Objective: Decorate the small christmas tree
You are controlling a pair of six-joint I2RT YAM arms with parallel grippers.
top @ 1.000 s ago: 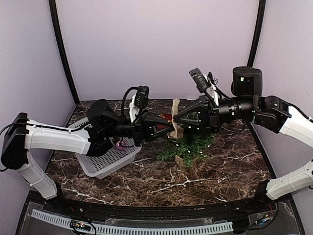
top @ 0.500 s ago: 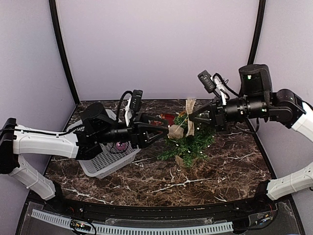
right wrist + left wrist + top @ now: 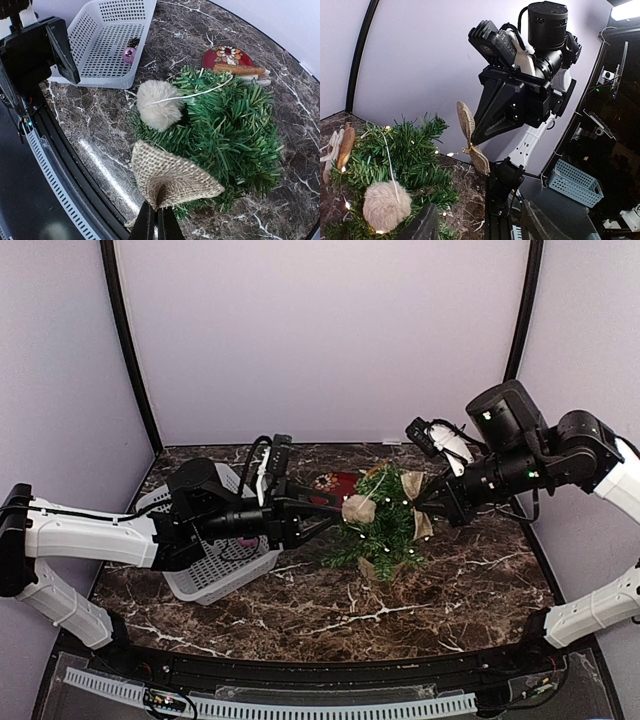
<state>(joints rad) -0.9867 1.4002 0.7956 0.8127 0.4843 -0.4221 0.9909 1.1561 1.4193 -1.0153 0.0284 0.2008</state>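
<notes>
While right gripper (image 3: 156, 220) pinches burlap bow (image 3: 170, 177) at 3 o'clock of small christmas tree (image 3: 235, 125) | left gripper (image 3: 335, 517) spread, 9 o'clock | pot (image 3: 371, 568) mostly hidden

Upright green small christmas tree (image 3: 390, 527), potted

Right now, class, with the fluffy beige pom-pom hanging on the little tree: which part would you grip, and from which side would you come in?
Probably grip the pom-pom across its round body, coming from the basket side. It hangs at the tree's outer edge there, clear of branches, soft and wide; its white string is thin and lies across the needles.
</notes>
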